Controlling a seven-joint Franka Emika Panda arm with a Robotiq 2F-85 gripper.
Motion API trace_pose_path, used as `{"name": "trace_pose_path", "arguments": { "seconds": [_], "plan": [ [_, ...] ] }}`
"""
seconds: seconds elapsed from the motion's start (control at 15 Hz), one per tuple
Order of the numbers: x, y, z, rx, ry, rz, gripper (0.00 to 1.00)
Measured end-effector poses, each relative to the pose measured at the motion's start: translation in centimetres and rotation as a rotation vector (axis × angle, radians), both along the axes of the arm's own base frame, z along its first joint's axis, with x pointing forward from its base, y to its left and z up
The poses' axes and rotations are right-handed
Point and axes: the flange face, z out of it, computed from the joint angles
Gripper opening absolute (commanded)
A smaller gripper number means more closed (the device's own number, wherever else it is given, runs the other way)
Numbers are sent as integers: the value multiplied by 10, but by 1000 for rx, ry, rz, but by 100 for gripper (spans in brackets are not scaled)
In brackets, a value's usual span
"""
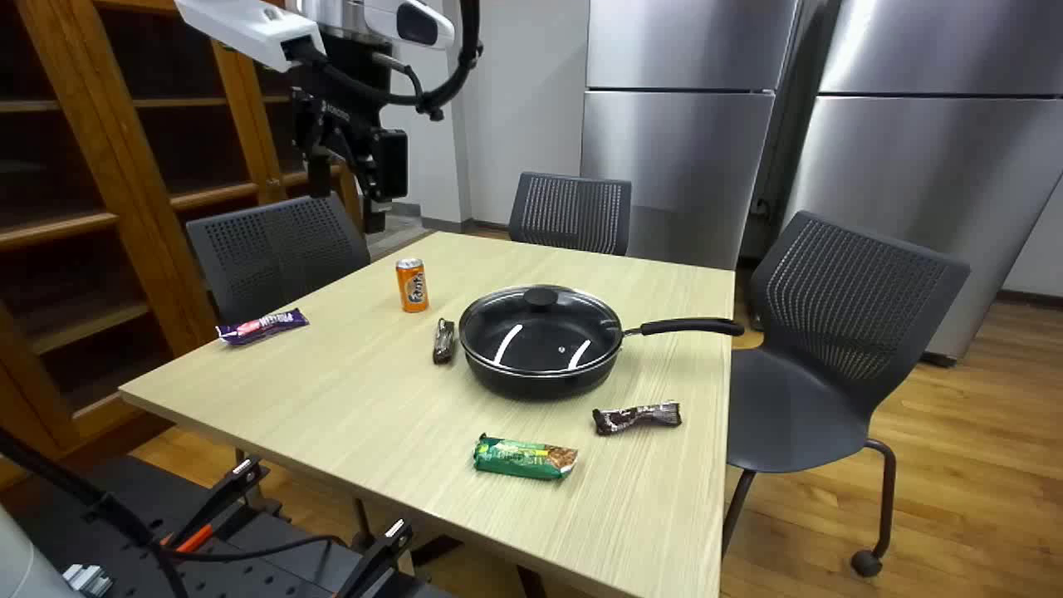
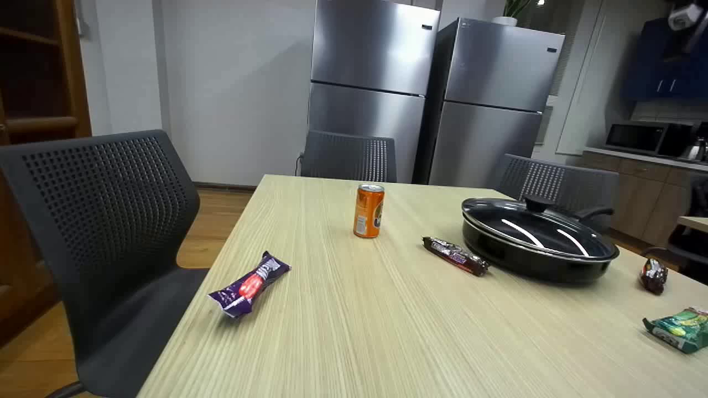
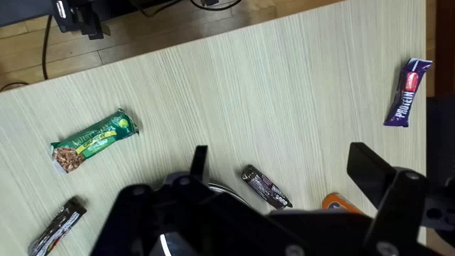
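An exterior view shows one whole pan [image 1: 540, 345], right; the wrist view shows bits. The claw [image 3: 279, 158] is wide open, empty. One can [image 1: 413, 286] stands far left; four snack bars [image 1: 523, 458] lie left, near and right.

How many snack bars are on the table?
4: a purple bar near an edge of the table; a brown bar beside the pan, toward the can; a second brown bar and a green bar near each other, farther from the can.
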Motion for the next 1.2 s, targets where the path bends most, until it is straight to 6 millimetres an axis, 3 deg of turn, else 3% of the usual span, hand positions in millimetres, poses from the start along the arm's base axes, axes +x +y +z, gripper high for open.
{"name": "trace_pose_path", "arguments": {
  "seconds": [1.2],
  "plan": [
    [7, -5, -1, -21, -41, -17, 100]
  ]
}}
